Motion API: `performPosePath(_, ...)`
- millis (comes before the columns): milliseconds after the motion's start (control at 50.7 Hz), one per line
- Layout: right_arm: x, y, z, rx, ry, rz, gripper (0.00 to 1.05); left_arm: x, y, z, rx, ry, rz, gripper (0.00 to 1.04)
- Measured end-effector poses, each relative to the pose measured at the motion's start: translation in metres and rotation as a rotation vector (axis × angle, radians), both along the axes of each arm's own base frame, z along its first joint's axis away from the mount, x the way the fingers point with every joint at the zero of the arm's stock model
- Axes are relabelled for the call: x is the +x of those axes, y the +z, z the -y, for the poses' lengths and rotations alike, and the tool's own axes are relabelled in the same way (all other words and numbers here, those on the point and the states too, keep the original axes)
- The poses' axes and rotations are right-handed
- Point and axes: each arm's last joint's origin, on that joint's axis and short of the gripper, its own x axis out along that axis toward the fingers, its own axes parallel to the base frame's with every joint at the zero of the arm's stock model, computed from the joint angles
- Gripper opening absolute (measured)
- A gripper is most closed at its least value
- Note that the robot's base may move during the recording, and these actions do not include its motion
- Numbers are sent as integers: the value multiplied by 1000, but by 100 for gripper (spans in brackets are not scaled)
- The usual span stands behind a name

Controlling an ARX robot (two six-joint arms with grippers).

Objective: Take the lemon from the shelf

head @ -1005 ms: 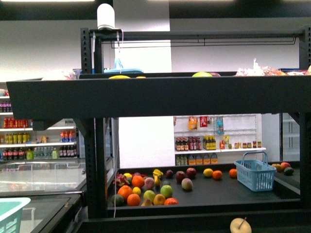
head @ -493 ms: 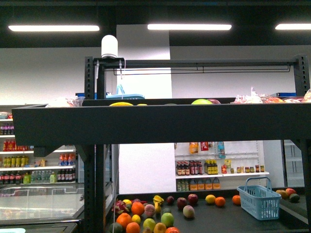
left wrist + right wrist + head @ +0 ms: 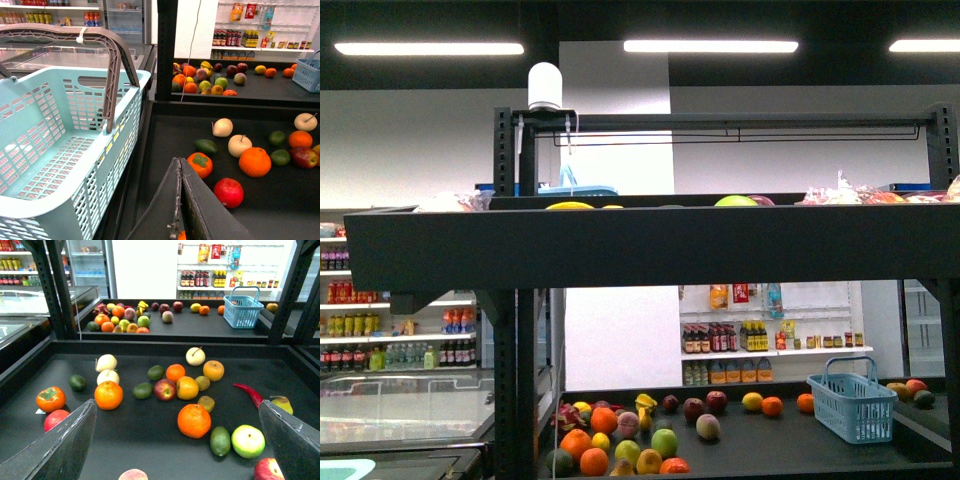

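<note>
1. Front view: a smooth yellow oval sliver point(image 3: 570, 205), probably the lemon, peeks over the top tray of the tall black metal shelf point(image 3: 650, 245). It lies left of centre, long axis sideways, favouring the left arm. The tray sits higher in frame than a second ago.
2. Left wrist view: the left gripper point(image 3: 180, 167) is pressed together, with no lemon in sight.
3. Right wrist view: the right gripper point(image 3: 176, 405) is spread wide and empty.

No text, label or number is legible anywhere in these views.
</note>
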Motion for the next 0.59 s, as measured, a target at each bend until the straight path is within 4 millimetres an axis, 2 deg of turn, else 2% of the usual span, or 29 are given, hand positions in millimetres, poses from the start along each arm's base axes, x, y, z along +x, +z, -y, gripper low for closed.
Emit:
performPosePath(79,0,0,0,0,0,0,97,0,-9,0,0,0,0,3)
performPosePath(335,0,0,0,0,0,0,97,0,-9,0,0,0,3,4)
performPosePath(394,0,0,0,0,0,0,97,0,-9,0,0,0,3,19)
performPosePath(591,0,0,0,0,0,0,97,0,-9,0,0,0,3,54)
